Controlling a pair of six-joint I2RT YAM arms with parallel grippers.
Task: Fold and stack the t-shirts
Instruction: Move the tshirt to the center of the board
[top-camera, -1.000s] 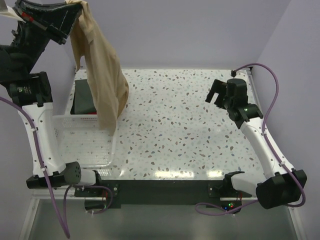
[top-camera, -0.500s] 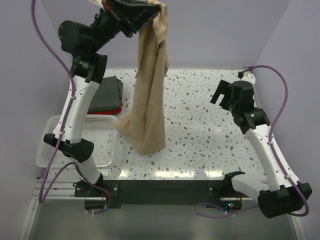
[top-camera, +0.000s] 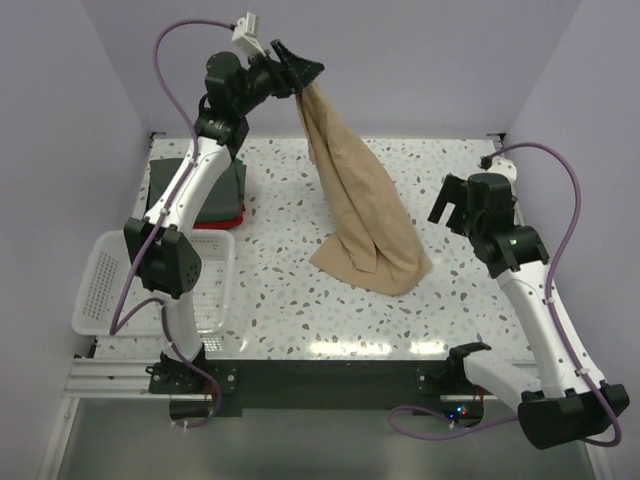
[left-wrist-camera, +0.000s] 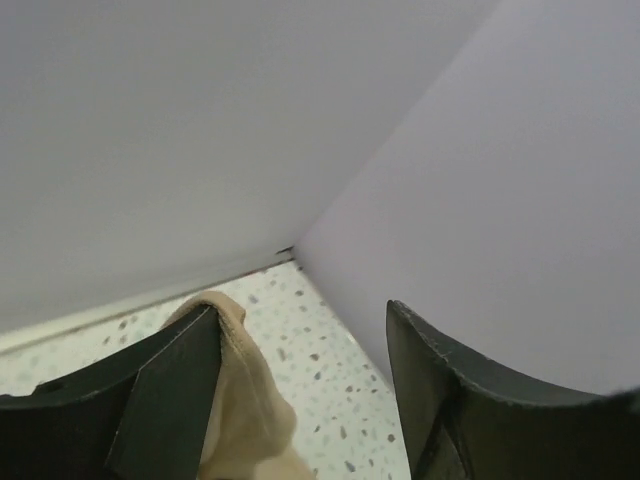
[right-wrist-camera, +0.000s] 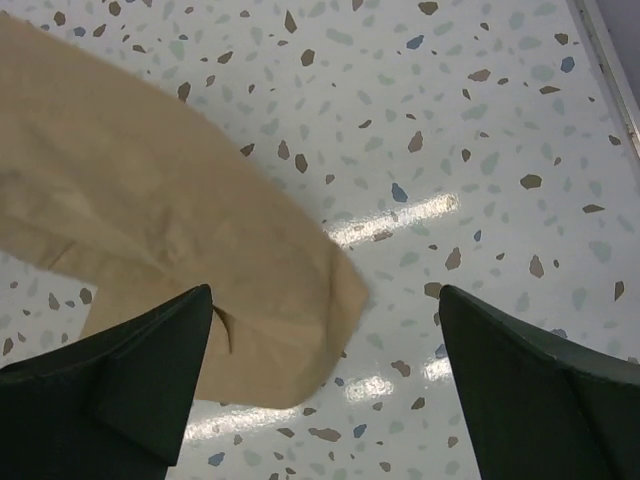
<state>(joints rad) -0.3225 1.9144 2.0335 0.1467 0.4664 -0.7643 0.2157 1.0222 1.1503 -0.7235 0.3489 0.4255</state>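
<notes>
Top external: limp tan tee (top-camera: 365, 220) hangs off parted L tool (top-camera: 305, 72); R tool (top-camera: 452, 212) wide.

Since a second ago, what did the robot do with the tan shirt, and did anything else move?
The left gripper swung the tan shirt from the far left to the middle, and its bottom end now lies on the table. The jaws have opened, though cloth still hangs off one finger. The right gripper stayed open, barely moving; the basket and folded dark shirt stayed put.
</notes>
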